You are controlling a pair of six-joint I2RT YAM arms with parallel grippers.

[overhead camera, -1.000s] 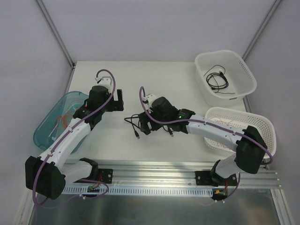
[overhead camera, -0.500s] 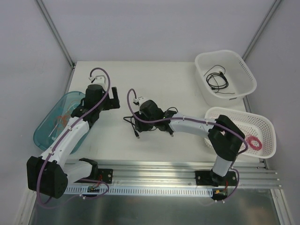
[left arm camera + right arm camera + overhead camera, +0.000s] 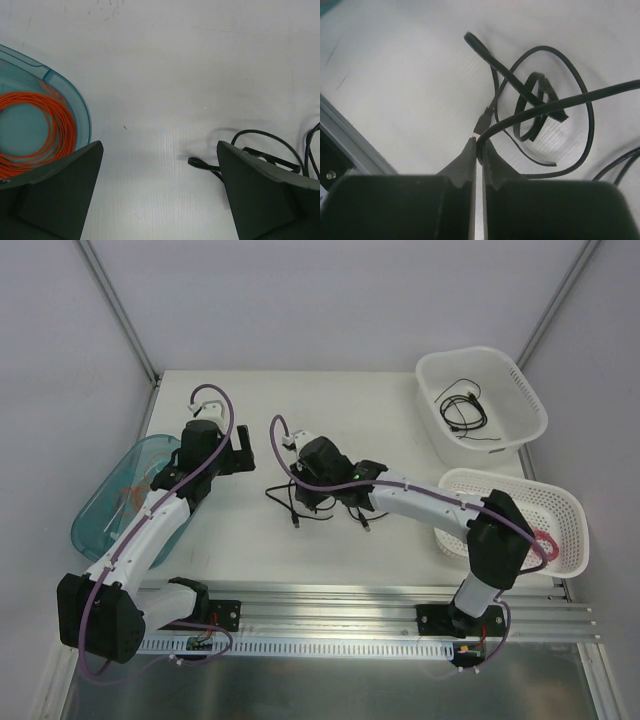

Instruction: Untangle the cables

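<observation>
Tangle of thin black cables (image 3: 290,508) lying mid-way across one white table (image 3: 350,410), between two arms. Three containers stand at the sides: one translucent teal plastic bin (image 3: 95,525) on the left and two white plastic ones on the right, a solid-walled one far (image 3: 480,350) and a perforated basket near (image 3: 520,483).

The top view places the left gripper (image 3: 243,452) between bin and tangle and the right gripper (image 3: 308,498) down at the tangle, but resolves neither grip.

The right wrist view shows the right gripper (image 3: 479,142) pinched together on one strand of the cables (image 3: 560,103).

The left wrist view shows the left gripper (image 3: 160,145) spread wide over bare table, the cables (image 3: 270,157) beside its right finger, and one orange wire coil (image 3: 64,125) inside the teal plastic bin (image 3: 80,107).
</observation>
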